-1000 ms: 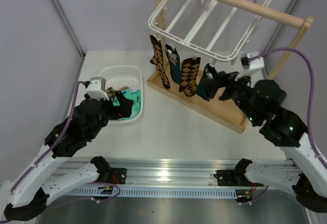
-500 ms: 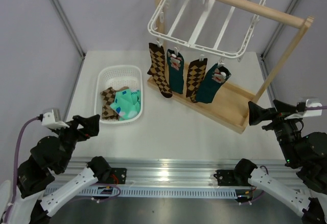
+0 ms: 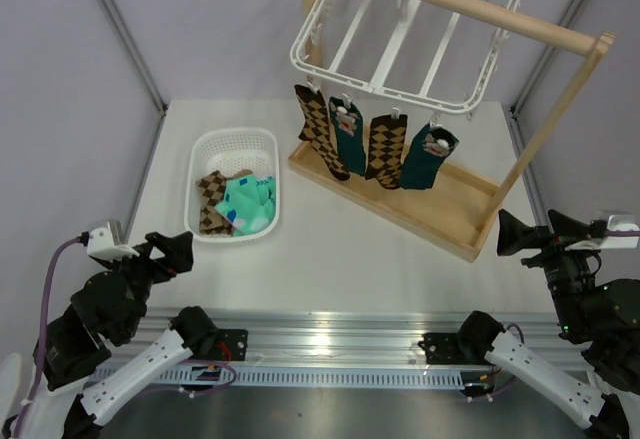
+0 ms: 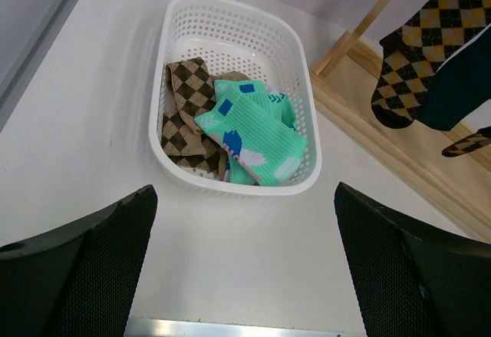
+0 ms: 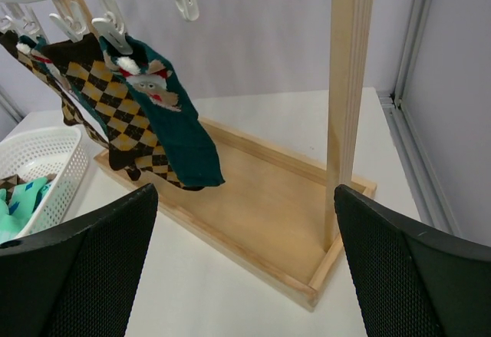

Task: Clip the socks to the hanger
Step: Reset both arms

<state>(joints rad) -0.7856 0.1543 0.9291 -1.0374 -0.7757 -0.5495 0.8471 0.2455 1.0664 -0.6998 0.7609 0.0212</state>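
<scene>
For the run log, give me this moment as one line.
hanger: four clipped socks | white mesh basket: mint socks, argyle socks unclipped | left gripper: open, empty | right gripper: open, empty

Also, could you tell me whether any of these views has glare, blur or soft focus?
Top view: evenly lit and sharp, but glare on the metal rail. Left wrist view: basket crisp; the left fingers are dark and slightly soft. Right wrist view: socks sharp; the right fingers equally dim.
</scene>
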